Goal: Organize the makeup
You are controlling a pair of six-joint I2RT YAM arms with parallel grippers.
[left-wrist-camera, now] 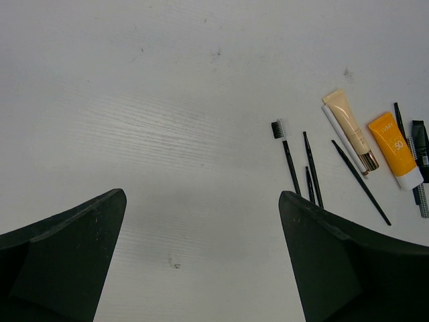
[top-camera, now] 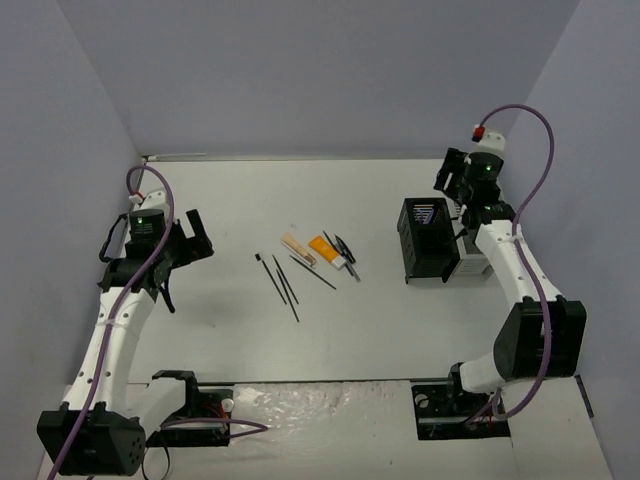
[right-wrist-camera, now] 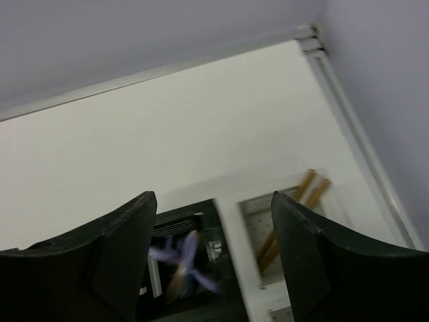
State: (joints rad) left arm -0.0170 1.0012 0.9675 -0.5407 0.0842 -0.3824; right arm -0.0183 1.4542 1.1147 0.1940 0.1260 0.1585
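The makeup lies loose mid-table: thin black pencils, a beige tube, an orange-and-white tube and black slim items. The left wrist view shows a black brush, pencils, the beige tube and the orange tube. My left gripper is open and empty over bare table, left of the items. My right gripper is open and empty above the holder. A blurred lavender scissor-like tool sits in the black mesh part; wooden sticks stand in the white part.
The black mesh holder with its white compartment stands at the right, under my right arm. The back wall and its table edge are close behind it. A side wall runs along the right.
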